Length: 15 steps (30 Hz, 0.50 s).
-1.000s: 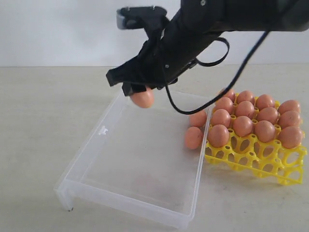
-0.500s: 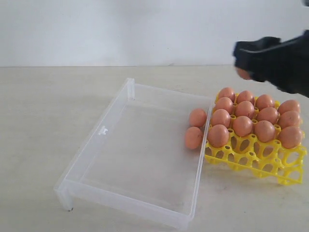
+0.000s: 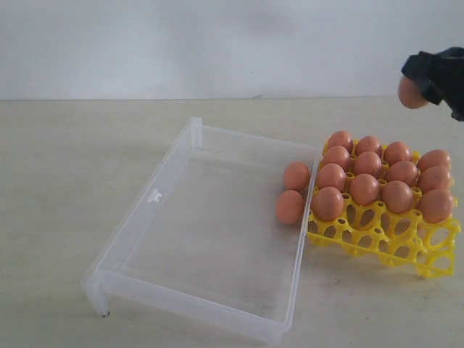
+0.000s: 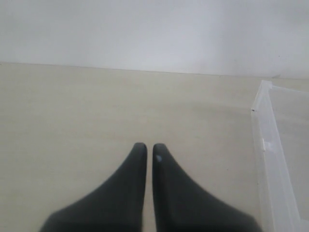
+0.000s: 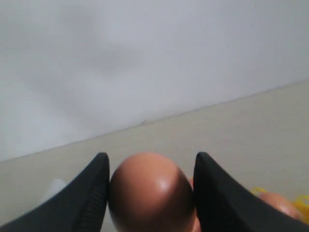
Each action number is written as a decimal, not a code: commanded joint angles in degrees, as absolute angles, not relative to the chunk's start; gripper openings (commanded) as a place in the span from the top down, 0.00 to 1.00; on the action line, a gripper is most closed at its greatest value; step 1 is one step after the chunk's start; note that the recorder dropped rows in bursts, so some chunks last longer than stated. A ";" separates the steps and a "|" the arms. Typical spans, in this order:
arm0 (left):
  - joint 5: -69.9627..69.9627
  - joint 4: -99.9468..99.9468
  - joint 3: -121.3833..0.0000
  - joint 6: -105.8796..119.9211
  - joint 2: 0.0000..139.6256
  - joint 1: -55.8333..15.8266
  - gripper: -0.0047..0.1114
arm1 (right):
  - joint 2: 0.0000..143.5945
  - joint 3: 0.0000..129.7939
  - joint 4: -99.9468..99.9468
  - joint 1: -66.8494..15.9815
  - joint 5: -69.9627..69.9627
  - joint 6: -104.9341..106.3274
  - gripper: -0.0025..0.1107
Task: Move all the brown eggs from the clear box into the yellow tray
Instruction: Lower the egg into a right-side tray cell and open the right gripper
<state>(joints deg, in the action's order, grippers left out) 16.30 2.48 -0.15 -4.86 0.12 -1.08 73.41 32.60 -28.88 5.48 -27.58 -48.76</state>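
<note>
Brown eggs [image 3: 365, 188] fill most of the yellow tray [image 3: 395, 250]. Its near row has one egg at one end and open cups beside it. Two eggs [image 3: 291, 206] lie close together in the clear box [image 3: 148, 206], against the wall nearest the tray. The held egg [image 3: 412, 93] hangs in the air high above the tray. Your right fingers [image 5: 91, 193] are clamped on it, one on each side of its widest part. Your left fingers [image 4: 135, 193] are together with nothing between them, over the bare surface [image 3: 58, 181] near a wall of the box.

Treat each egg as light, stiff and brittle: the shell will likely crack rather than give, so squeeze only enough to stop it slipping. It is smooth and round, so a pinch off the middle may squirt it out, and it will roll if set down outside a cup. Take hold across the broad waist. For the pair in the box, the wall leaves little room on one side. I would bring the fingers in along the wall, not across it. Lower the held one right into an open cup before you let go.
</note>
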 commanded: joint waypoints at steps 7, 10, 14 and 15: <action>15.97 2.33 0.00 -4.73 0.00 -1.23 0.92 | 95.82 47.64 -76.45 18.87 -69.96 -83.16 0.98; 15.97 2.33 0.00 -4.73 0.00 -1.23 0.92 | 97.66 47.52 -80.49 18.85 -69.96 -82.75 0.98; 15.86 2.33 0.00 -4.73 0.00 -1.23 0.92 | 97.84 47.52 -90.76 18.73 -69.96 -75.08 0.98; 15.86 2.33 0.00 -4.73 0.00 -1.23 0.92 | 97.84 47.52 -92.65 18.73 -69.96 -74.72 0.98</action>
